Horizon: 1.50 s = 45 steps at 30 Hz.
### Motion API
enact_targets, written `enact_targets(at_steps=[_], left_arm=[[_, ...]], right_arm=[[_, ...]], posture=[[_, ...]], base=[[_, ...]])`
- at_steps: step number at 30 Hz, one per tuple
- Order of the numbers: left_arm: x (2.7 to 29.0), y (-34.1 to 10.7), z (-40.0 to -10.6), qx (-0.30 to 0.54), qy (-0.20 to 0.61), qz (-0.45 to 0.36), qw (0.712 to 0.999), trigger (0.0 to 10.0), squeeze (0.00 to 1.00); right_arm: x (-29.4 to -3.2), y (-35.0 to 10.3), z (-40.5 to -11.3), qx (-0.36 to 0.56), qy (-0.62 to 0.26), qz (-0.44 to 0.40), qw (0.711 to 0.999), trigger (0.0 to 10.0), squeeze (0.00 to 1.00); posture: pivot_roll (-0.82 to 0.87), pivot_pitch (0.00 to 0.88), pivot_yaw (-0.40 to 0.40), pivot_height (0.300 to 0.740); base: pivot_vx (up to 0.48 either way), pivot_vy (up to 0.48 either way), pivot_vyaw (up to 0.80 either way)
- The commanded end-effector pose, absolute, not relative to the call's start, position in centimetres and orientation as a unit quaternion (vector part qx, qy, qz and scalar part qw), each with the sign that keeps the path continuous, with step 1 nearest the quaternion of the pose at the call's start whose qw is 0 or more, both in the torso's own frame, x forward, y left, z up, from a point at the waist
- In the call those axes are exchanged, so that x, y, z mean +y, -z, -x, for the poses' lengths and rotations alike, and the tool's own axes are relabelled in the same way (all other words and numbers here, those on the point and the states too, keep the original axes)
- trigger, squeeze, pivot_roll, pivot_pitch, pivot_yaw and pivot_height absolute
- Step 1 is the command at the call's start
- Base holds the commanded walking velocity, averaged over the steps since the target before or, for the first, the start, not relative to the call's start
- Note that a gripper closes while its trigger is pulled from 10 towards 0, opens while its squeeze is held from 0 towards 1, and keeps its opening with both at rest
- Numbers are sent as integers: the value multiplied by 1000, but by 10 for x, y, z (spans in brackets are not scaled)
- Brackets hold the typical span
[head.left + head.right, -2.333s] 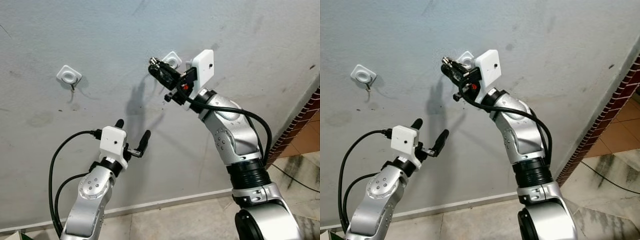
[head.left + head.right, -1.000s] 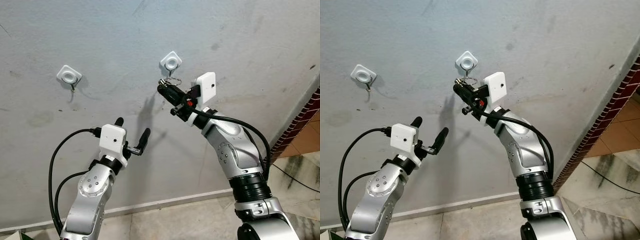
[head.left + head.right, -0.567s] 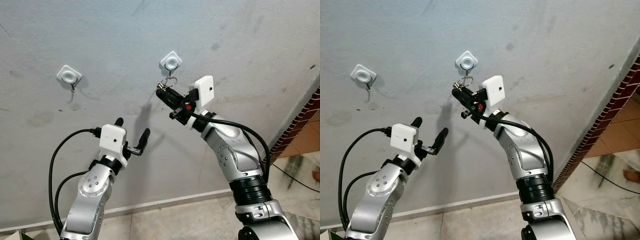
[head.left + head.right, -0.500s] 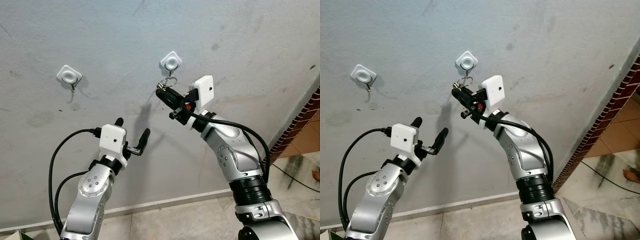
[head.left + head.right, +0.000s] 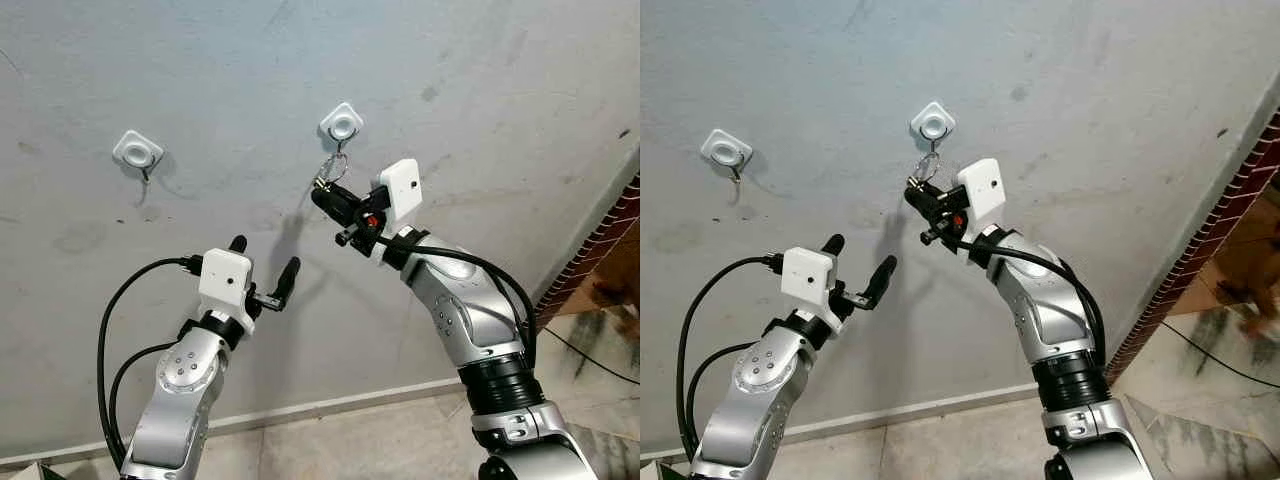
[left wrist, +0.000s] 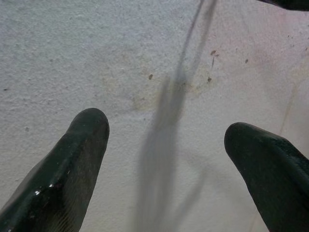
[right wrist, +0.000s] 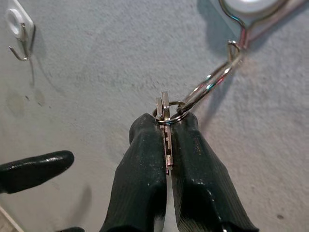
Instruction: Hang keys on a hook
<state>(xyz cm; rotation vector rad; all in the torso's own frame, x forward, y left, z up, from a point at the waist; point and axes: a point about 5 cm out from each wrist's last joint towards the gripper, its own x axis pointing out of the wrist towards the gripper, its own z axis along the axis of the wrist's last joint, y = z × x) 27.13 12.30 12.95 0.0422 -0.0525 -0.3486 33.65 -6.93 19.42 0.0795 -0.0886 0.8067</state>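
Observation:
Two white square hooks are stuck on the grey wall: one at the left [image 5: 137, 151] and one in the middle [image 5: 342, 123]. My right gripper [image 5: 322, 196] sits just below the middle hook, shut on the flat keys [image 7: 165, 126]. Their large key ring [image 7: 211, 83] is looped over that hook's wire [image 7: 235, 47] and pulled taut. Lower on the left, my left gripper [image 5: 264, 265] is open, with nothing between its fingers [image 6: 72, 164], and it points at bare wall.
A white skirting strip [image 5: 330, 407] runs along the foot of the wall above a tiled floor. A red brick edge [image 5: 1200, 250] rises at the right. Something blurred moves at the far right [image 5: 1255, 290].
My right gripper was up at the middle hook, dropped below it, and now the key ring hangs on the hook wire, drawn tight. The left arm stayed still.

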Motion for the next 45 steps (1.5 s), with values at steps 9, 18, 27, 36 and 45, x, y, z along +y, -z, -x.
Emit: enact_targets(at_steps=[9,18,27,36,45], left_arm=[[125,-130,-273,-26,174,-29,984,10000,0],[125,-130,-274,-26,175,-30,984,10000,0],[125,-130,-273,-26,177,-30,983,10000,0],[124,-129,-273,-25,178,-31,983,10000,0],[125,-130,-273,-27,177,-33,983,10000,0]], right_arm=[[-68,-180,-337,-10,-370,-35,928,10000,0],[-72,-176,-341,-4,-348,-34,937,10000,0],[-74,-176,-343,-7,-336,-32,941,10000,1000],[-75,-177,-344,-11,-328,-27,944,10000,1000],[-85,-179,-343,-32,-294,-3,955,10000,1000]], posture=[[25,28,68,740],[28,29,67,740],[28,26,69,740],[30,23,69,740],[26,24,70,740]], base=[[0,0,0],[0,0,0],[0,0,0],[0,0,0],[0,0,0]])
